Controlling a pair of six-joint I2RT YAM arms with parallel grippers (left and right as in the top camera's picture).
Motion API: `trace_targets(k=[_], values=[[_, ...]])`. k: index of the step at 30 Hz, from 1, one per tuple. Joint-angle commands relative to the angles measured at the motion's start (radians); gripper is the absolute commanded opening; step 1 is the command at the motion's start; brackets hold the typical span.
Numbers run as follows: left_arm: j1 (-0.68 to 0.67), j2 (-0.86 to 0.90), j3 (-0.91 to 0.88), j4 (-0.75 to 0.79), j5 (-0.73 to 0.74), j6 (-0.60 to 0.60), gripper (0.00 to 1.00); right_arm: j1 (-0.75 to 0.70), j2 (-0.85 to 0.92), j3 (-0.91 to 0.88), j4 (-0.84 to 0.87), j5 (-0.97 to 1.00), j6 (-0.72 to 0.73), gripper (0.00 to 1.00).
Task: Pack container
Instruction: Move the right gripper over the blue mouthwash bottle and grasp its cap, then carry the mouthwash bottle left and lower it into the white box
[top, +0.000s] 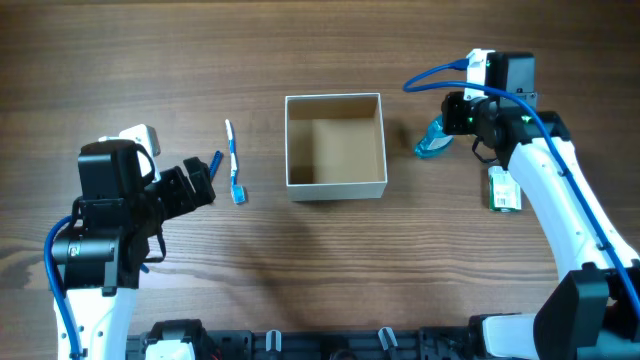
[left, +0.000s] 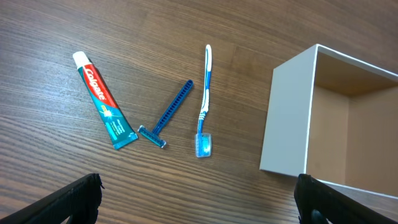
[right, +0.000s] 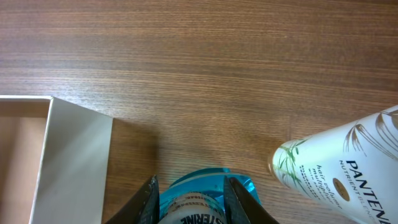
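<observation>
Centrally on the surface (top: 300, 260) sits the box (top: 335, 186) (white walls, tan inside); the right hand (right: 194, 202) grips a blue bottle (top: 432, 143) near it, while the left hand (top: 200, 180) gapes wide, holding nothing, beside a toothbrush (top: 233, 160)

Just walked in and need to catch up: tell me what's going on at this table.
Two robot arms are packing toiletries into a box, empty so far. The right gripper straddles a blue mouthwash bottle right of the box; a firm grip can't be confirmed. The left gripper hangs open above a toothbrush, razor and toothpaste on the table. A shampoo tube stands nearby.
</observation>
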Motion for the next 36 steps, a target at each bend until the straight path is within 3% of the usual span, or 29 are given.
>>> trace_targets(k=[1,9,18,25,36], values=[[0.007,0.0,0.019,0.004,0.034,-0.008,1.0,0.044,-0.082,0.039,-0.001,0.023,0.005,0.04],[0.007,0.0,0.019,0.003,0.034,-0.008,1.0,0.202,-0.213,0.137,-0.081,0.07,0.007,0.04],[0.007,0.0,0.019,0.003,0.034,-0.008,1.0,0.45,-0.206,0.277,-0.119,0.258,0.174,0.04],[0.007,0.0,0.019,0.003,0.034,-0.008,1.0,0.557,-0.111,0.292,0.003,0.309,0.43,0.04],[0.007,0.0,0.019,0.003,0.034,-0.008,1.0,0.597,0.149,0.292,0.131,0.332,0.527,0.04]])
